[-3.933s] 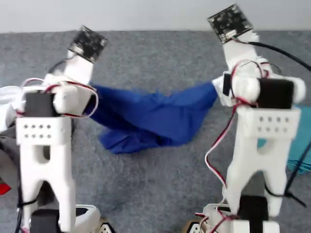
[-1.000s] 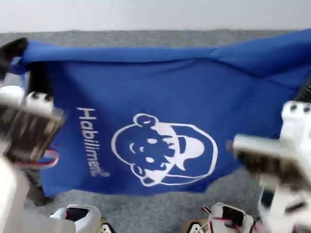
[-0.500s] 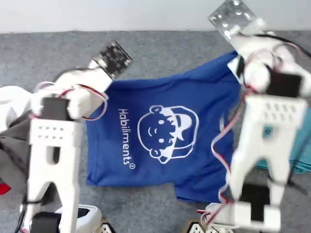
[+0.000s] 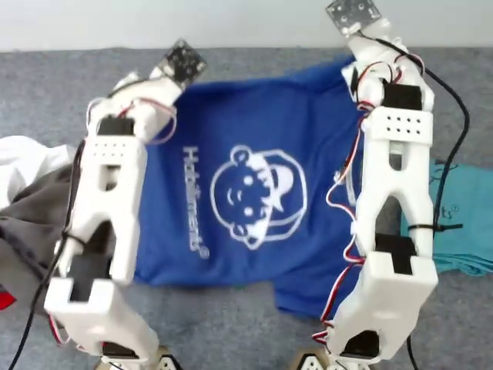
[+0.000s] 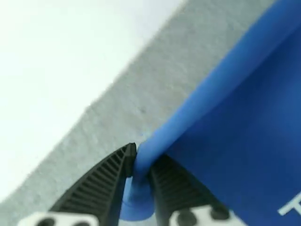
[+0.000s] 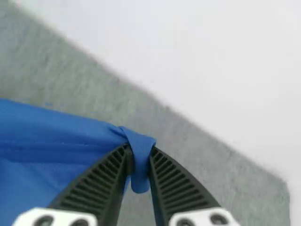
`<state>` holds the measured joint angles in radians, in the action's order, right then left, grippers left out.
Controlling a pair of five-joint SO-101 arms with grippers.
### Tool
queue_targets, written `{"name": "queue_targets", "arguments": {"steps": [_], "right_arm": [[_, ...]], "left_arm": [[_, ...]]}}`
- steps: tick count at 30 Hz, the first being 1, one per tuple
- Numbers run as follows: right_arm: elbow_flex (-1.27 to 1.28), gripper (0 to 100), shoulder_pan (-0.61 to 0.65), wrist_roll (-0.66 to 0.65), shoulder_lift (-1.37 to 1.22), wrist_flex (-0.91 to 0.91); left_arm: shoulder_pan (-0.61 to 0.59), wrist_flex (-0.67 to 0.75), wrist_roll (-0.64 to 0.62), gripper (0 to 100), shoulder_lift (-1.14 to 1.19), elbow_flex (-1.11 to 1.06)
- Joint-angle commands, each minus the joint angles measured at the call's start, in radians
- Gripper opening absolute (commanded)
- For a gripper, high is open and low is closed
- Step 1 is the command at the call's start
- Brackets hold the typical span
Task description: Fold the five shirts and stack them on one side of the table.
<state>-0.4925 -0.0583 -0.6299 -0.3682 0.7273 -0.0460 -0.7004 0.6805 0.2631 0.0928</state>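
Both arms are out over the grey counter [image 4: 254, 339], with the left hand [image 5: 138, 176] and right hand [image 6: 138, 165] each clamped on a far corner of the blue shirt [image 4: 246, 139], which lies spread print-up between them, I'd guess to keep it taut and flat for folding.

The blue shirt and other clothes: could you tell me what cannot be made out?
- Blue shirt: high view, sleeves hidden under left arm and right arm.
- Teal shirt: high view, cut by the edge, overlapped by the right arm.
- Grey cloth and white cloth: high view, cut by the edge.
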Motion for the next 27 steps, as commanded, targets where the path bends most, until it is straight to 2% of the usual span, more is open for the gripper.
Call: {"name": "queue_targets", "arguments": {"steps": [1, 6, 12, 18, 22, 27], "right_arm": [[-0.017, 1.0, -0.001, 0.041, 0.012, -0.101], [-0.017, 1.0, 0.001, 0.040, -0.007, -0.113], [-0.017, 0.9, -0.005, 0.040, -0.065, -0.068], [-0.017, 0.9, 0.002, 0.043, -0.030, 0.266], [-0.018, 0.9, -0.004, 0.129, 0.041, 0.522], [-0.018, 1.1, 0.016, 0.153, 0.113, 0.837]], "left_arm": [[-0.020, 0.023, 0.063, 1, 0.107, 0.263], [-0.014, 0.018, 0.127, 1, 0.258, 0.458], [-0.012, -0.077, 0.175, 1, 0.328, 0.479], [-0.015, -0.315, 0.173, 1, 0.331, 0.476], [-0.018, -0.483, 0.172, 1, 0.330, 0.481], [-0.014, -0.766, 0.172, 1, 0.330, 0.484]]}}
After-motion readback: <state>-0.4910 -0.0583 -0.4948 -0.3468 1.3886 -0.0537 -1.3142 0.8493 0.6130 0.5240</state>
